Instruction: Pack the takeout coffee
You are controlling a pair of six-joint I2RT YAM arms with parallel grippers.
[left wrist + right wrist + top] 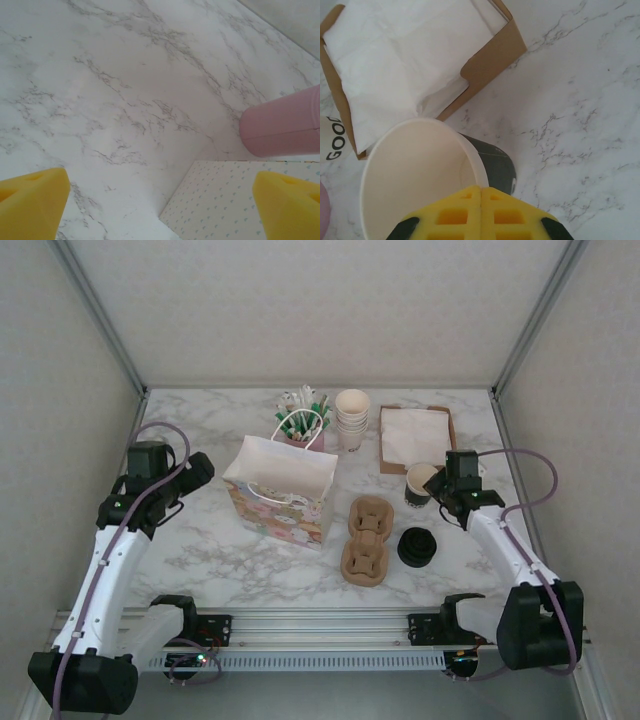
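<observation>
Right claw (481,212) closed, pads (452,216) pressed together at lidless cup (415,175) near rim; left claw (161,202) held wide, bag (225,200) corner seen between fingers (30,200).

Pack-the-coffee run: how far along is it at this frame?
Done: nothing visibly packed; the gift bag stands open and the pulp carrier holds no cup. In hand: the right tool is shut, apparently pinching the rim of the lidless sleeved cup. Left: likely lidding from the black lid stack, then loading carrier and bag.
</observation>
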